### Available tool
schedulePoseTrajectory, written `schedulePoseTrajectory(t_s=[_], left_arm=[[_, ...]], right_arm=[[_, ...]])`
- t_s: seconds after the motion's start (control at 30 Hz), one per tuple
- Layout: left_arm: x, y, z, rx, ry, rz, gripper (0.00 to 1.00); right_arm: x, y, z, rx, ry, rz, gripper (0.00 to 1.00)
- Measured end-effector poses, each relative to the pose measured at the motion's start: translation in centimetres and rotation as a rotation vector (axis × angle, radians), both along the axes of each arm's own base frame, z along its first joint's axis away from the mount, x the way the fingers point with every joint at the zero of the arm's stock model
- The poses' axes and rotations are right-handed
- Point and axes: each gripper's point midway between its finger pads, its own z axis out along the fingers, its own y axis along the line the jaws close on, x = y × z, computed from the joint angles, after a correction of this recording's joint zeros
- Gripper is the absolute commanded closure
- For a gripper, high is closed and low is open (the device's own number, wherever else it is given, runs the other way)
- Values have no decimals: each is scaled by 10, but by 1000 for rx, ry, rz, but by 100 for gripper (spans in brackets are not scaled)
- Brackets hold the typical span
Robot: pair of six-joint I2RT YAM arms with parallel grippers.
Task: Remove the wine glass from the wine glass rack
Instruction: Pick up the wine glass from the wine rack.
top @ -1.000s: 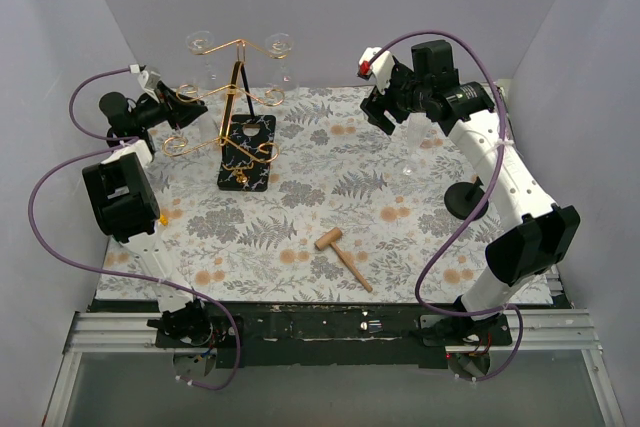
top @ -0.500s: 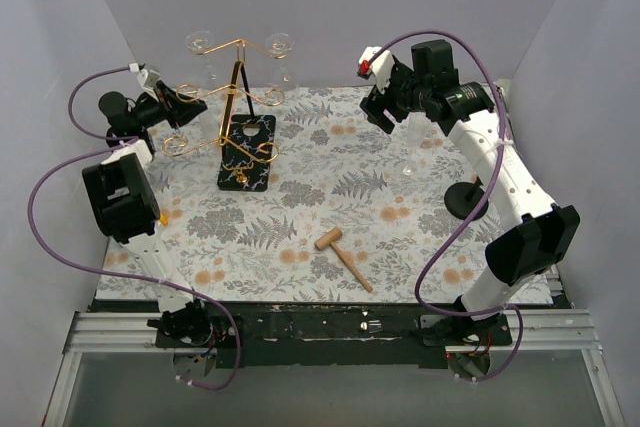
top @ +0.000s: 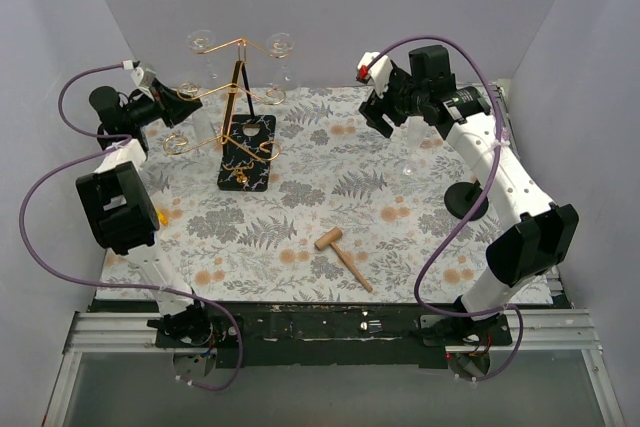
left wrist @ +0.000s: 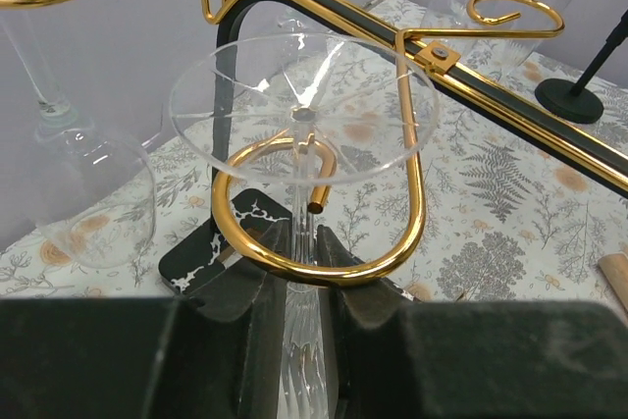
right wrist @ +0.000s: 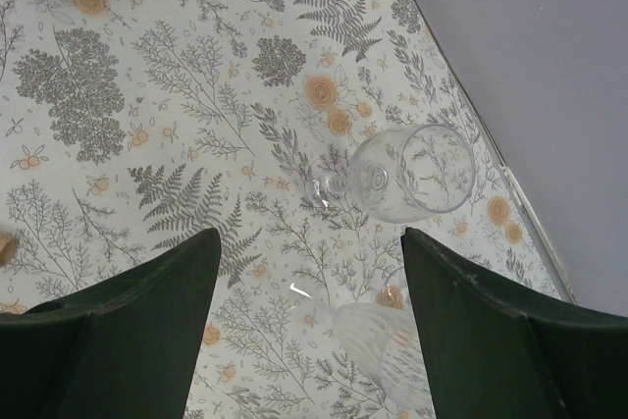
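Left wrist view settles it: at the far left corner of the desk (top: 300, 237), the wine glass (left wrist: 304, 115) is upside down at the rack. Its foot is lifted clear above a gold wire loop, and the upright stem drops into the left tool (left wrist: 309, 282), which pinches it just below. The loop's closed bend faces that tool, so the exit probably lies away from it. Another hanging glass (left wrist: 98, 203) crowds the left. The right tool (right wrist: 309, 242), spread and empty, hangs well apart.
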Motion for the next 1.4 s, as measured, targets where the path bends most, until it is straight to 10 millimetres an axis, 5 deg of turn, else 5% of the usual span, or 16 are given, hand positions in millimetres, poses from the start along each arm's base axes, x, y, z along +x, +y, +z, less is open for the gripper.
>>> schedulePoseTrajectory(t_s=[0.63,1.0,1.4], left_arm=[[-12,2,-17,0,-15,117,100],[-9,11,9,-47,-128,193,100],[-20,23,7,-103,-124,236,100]], right_arm=[[-13,6,-3,-17,-16,12,17],[-20,12,-8,-78,-32,45,17],[-22,16,-9,-108,-45,62,17]])
